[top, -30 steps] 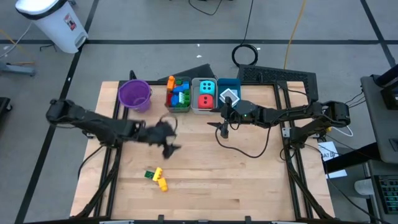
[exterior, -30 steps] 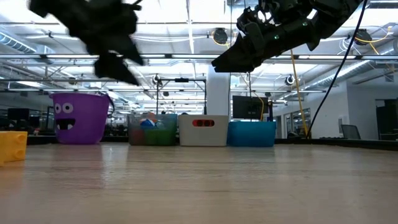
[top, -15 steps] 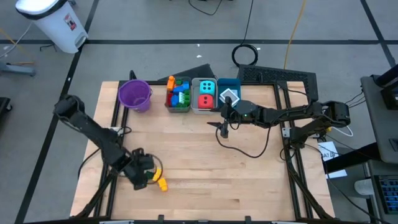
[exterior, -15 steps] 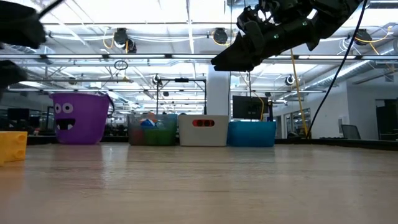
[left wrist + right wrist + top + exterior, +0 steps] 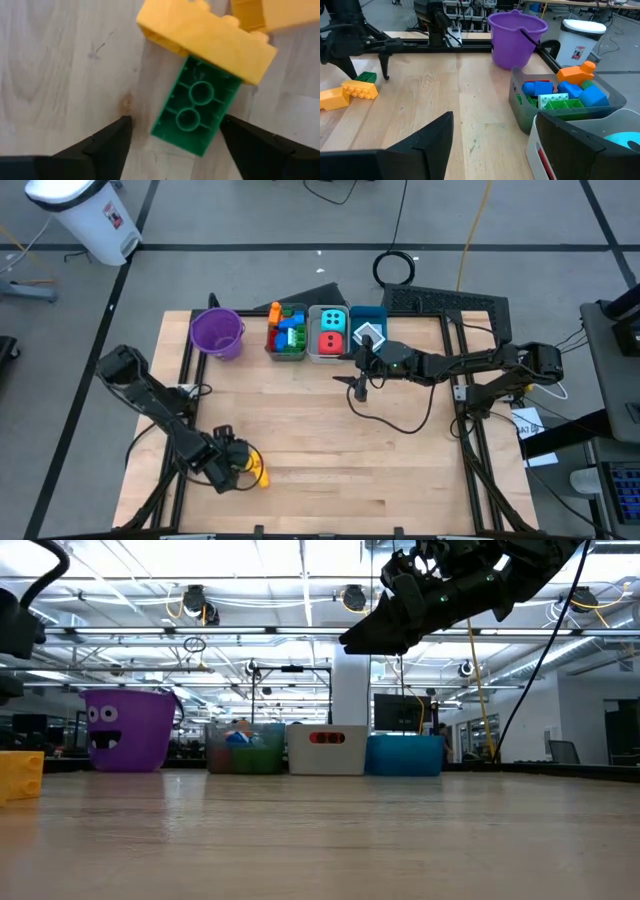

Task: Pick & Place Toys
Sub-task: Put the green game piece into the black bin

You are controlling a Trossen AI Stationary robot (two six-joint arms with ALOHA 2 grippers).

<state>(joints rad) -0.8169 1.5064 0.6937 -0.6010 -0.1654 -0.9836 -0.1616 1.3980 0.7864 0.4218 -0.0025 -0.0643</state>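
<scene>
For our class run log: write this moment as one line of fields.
left gripper: jaws open, astride green brick | yellow brick: across green brick's end | right gripper: jaws open, empty, waiting before the bins

The left claw (image 5: 172,137) stands open above the bench (image 5: 60,65), its fingers (image 5: 102,142) either side of a green brick (image 5: 197,112). A yellow brick (image 5: 205,37) lies across that brick's far end.

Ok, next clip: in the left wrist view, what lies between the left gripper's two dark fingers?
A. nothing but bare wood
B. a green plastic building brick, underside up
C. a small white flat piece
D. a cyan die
B: the green plastic building brick shows its hollow underside between the open fingers of the left gripper, partly under a yellow plastic brick.
</scene>
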